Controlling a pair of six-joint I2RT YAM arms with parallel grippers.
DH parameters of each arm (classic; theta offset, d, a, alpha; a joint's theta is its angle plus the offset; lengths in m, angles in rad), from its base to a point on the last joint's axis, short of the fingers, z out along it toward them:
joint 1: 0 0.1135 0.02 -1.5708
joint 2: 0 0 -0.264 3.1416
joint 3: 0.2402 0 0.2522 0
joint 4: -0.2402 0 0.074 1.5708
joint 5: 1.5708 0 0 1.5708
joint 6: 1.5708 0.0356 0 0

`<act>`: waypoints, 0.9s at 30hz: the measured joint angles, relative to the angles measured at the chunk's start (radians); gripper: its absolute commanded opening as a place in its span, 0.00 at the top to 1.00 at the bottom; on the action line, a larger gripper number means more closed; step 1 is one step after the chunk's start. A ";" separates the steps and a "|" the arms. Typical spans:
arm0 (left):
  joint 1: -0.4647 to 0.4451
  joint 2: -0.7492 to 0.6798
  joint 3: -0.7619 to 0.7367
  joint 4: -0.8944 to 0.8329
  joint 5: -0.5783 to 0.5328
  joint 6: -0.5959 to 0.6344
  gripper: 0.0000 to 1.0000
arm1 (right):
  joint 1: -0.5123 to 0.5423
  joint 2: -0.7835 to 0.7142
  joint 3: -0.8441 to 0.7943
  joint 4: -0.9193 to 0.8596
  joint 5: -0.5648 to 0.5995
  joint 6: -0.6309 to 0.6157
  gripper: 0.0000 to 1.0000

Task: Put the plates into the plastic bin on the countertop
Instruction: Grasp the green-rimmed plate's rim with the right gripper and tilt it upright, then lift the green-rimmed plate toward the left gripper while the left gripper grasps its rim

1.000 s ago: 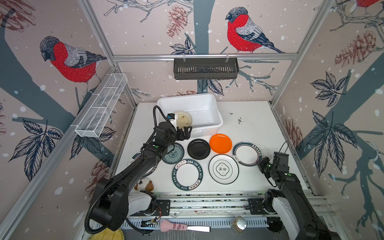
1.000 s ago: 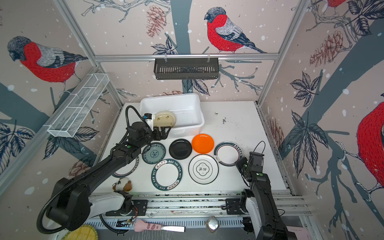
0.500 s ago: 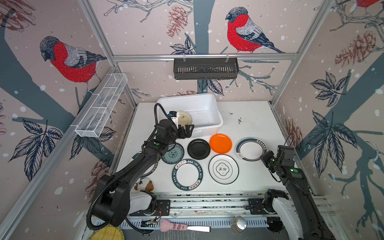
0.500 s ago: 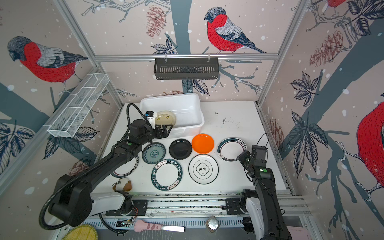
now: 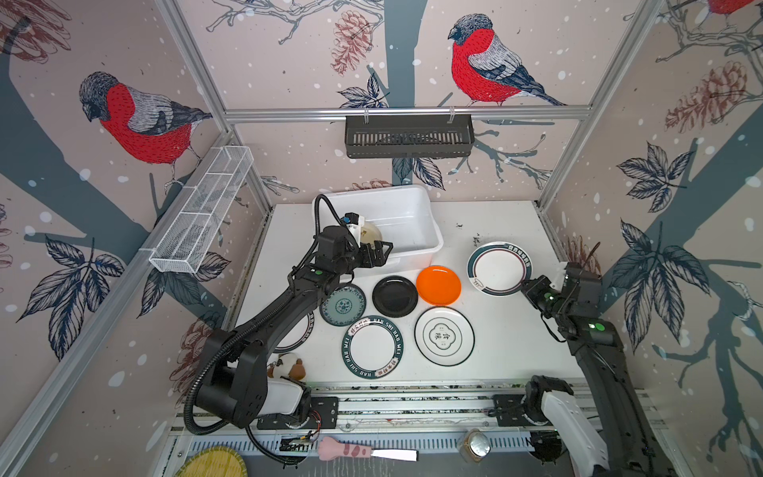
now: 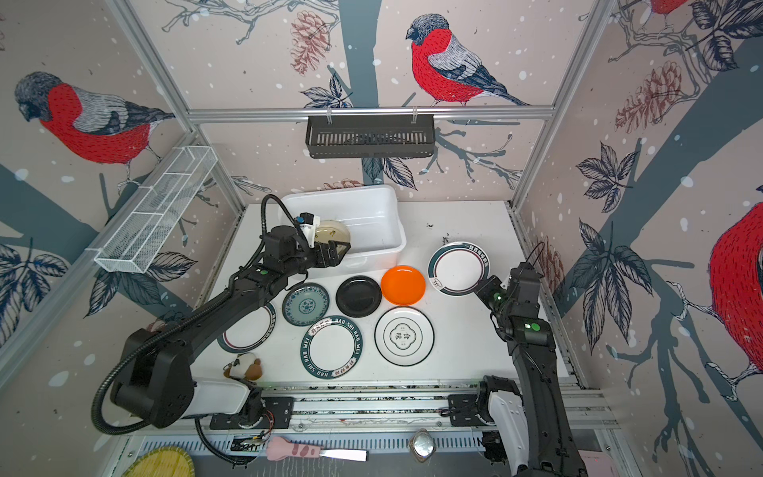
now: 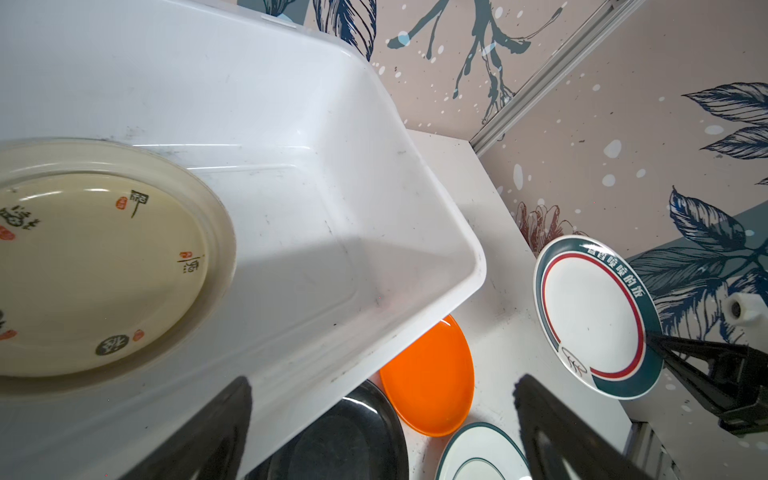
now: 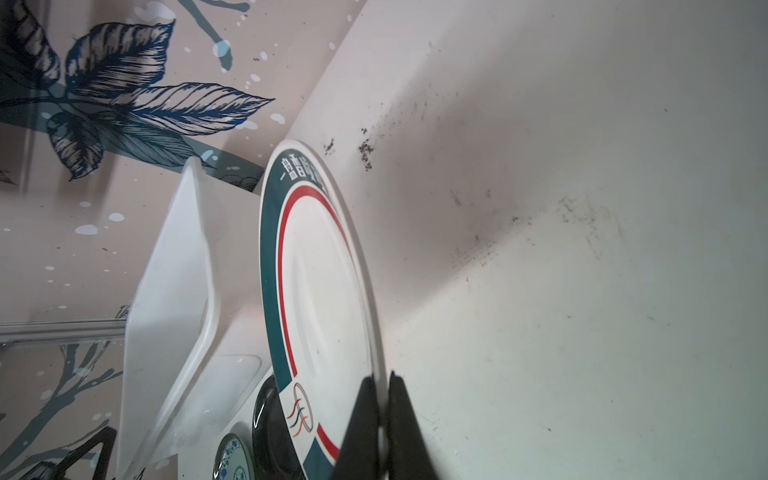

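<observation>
My right gripper [image 8: 380, 415] is pinched tight on the rim of the teal-rimmed white plate [image 5: 499, 268]. I hold it tilted above the countertop [image 5: 508, 338], to the right of the plastic bin [image 5: 406, 219] in both top views. My left gripper [image 5: 377, 254] hovers spread wide and empty over the bin's near wall. The cream plate [image 7: 104, 257] lies inside the bin. The orange plate [image 5: 438, 285] and black plate [image 5: 394, 296] lie just in front of the bin.

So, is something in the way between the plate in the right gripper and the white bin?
Nothing visible. Between the teal-rimmed plate, held by the right gripper, and the plastic bin lies only bare countertop. The orange plate lies flat beside that path, and the open left gripper is at the bin's opposite side.
</observation>
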 measured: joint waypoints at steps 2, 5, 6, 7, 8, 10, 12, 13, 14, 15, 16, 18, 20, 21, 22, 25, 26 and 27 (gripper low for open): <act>-0.002 0.018 0.021 -0.002 0.022 -0.002 0.04 | 0.000 0.005 0.017 0.030 -0.022 -0.004 1.00; -0.012 0.046 0.056 -0.011 0.044 -0.010 0.05 | 0.000 0.014 0.020 0.089 -0.065 -0.008 1.00; -0.024 0.056 0.072 -0.012 0.045 -0.019 0.05 | 0.000 0.023 0.020 0.110 -0.085 -0.007 1.00; -0.036 0.061 0.085 -0.013 0.045 -0.019 0.06 | 0.000 0.032 0.019 0.134 -0.106 -0.003 1.00; -0.047 0.067 0.097 -0.010 0.045 -0.020 0.06 | 0.000 0.040 0.017 0.158 -0.126 0.001 1.00; -0.077 0.093 0.135 -0.010 0.045 -0.020 0.09 | 0.001 0.055 0.004 0.220 -0.171 0.022 1.00; -0.104 0.130 0.180 -0.010 0.048 -0.021 0.16 | 0.004 0.069 -0.014 0.276 -0.205 0.039 1.00; -0.116 0.153 0.206 -0.011 0.053 -0.021 0.18 | 0.005 0.078 -0.025 0.306 -0.223 0.058 1.00; -0.124 0.169 0.222 -0.011 0.058 -0.021 0.21 | 0.007 0.088 -0.034 0.328 -0.234 0.064 1.00; -0.130 0.184 0.233 -0.008 0.064 -0.022 0.22 | 0.010 0.101 -0.042 0.352 -0.246 0.082 1.00; -0.138 0.197 0.238 -0.006 0.068 -0.026 0.23 | 0.016 0.113 -0.046 0.370 -0.251 0.085 1.00; -0.146 0.214 0.239 -0.003 0.081 -0.042 0.26 | 0.040 0.132 -0.045 0.401 -0.257 0.101 1.00; -0.154 0.228 0.241 0.009 0.090 -0.055 0.28 | 0.075 0.148 -0.040 0.432 -0.262 0.106 1.00; -0.160 0.234 0.244 0.016 0.090 -0.066 0.28 | 0.097 0.158 -0.032 0.449 -0.261 0.106 1.00; -0.167 0.238 0.248 0.026 0.091 -0.077 0.28 | 0.115 0.170 -0.023 0.463 -0.260 0.106 1.00; -0.185 0.251 0.263 0.056 0.098 -0.095 0.30 | 0.160 0.213 0.002 0.500 -0.258 0.105 1.00; -0.190 0.257 0.268 0.068 0.104 -0.103 0.31 | 0.173 0.229 0.009 0.509 -0.249 0.104 1.00; -0.192 0.264 0.272 0.082 0.118 -0.108 0.31 | 0.184 0.241 0.014 0.515 -0.245 0.104 1.00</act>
